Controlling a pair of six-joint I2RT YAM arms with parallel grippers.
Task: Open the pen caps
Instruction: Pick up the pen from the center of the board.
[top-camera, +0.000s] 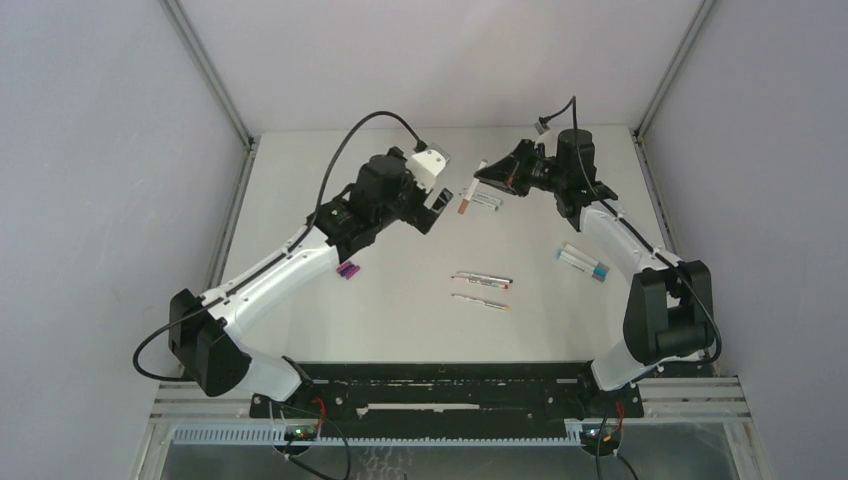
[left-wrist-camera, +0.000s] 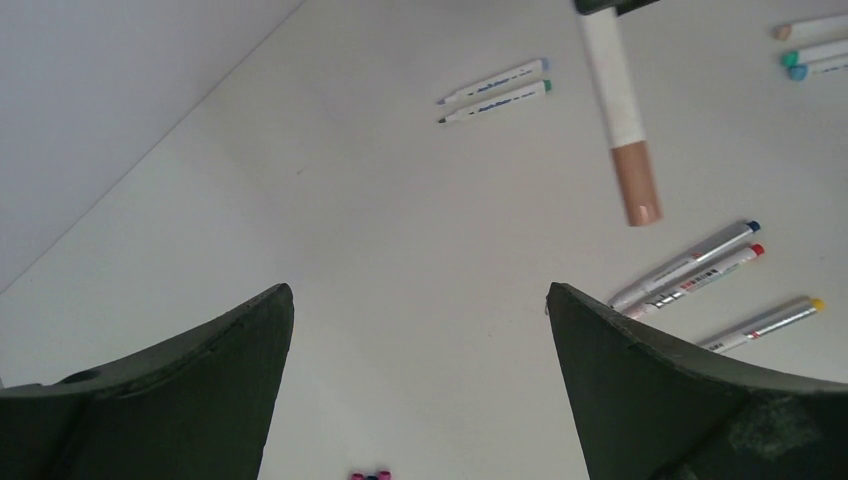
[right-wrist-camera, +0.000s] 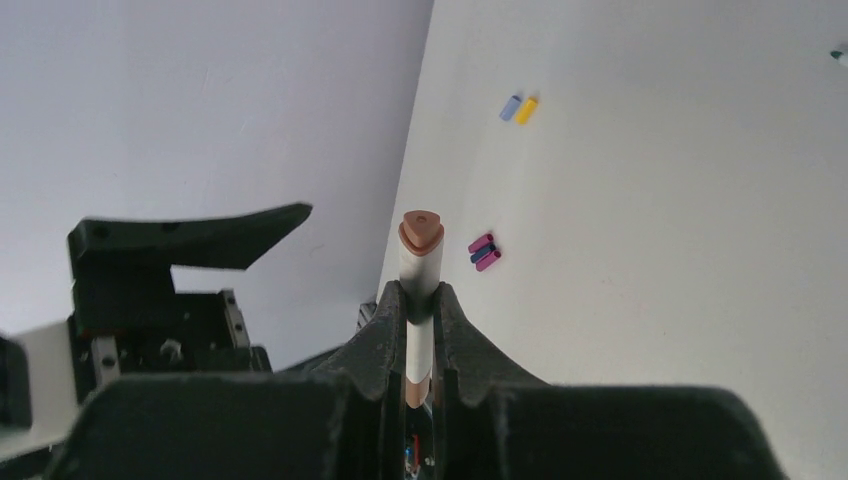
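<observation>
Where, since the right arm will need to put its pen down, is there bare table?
Bare table lies between the three middle pens and the near edge, and along the far edge. Crowded: under the held pen in the right gripper, where two pens lie, and the pen cluster beside the right arm.

Tiny print on pens, too sm. to read.
</observation>
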